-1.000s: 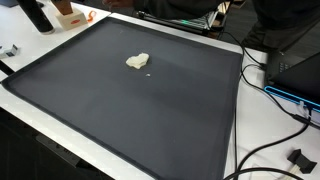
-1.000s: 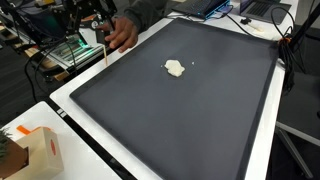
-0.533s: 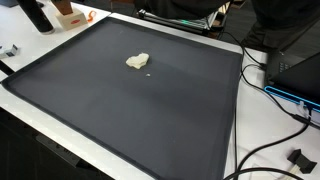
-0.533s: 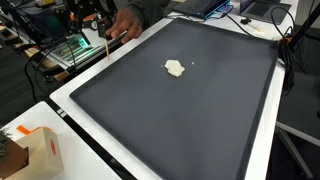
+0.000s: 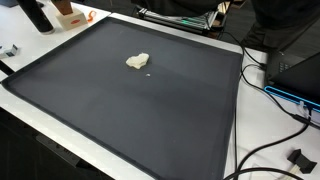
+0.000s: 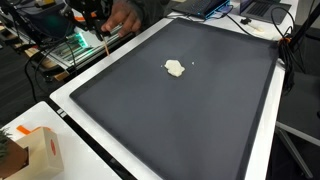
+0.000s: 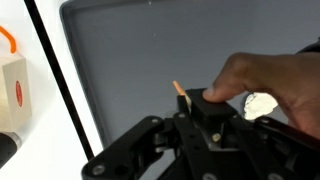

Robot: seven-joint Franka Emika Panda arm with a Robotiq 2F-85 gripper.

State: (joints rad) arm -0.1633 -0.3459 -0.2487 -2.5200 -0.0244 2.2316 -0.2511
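Dark grey matte mat (image 5: 150, 110) covers most of the white worktop (image 5: 25, 40). A person's hand (image 7: 265, 85) touches the black gripper (image 7: 205, 120) by the mat's edge, and whether it is clenched cannot be told. A crumpled pale lump (image 5: 138, 61) lies well inside the mat. A thin orange-tipped stick (image 7: 178, 92) points down from the gripper.

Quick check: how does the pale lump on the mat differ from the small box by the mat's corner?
The lump is whitish and irregular, while the box is straight-edged and tan with orange marks. The lump lies near the middle of the dark mat, whereas the box stands off the mat on the white table. Both are light-coloured and small against the mat.
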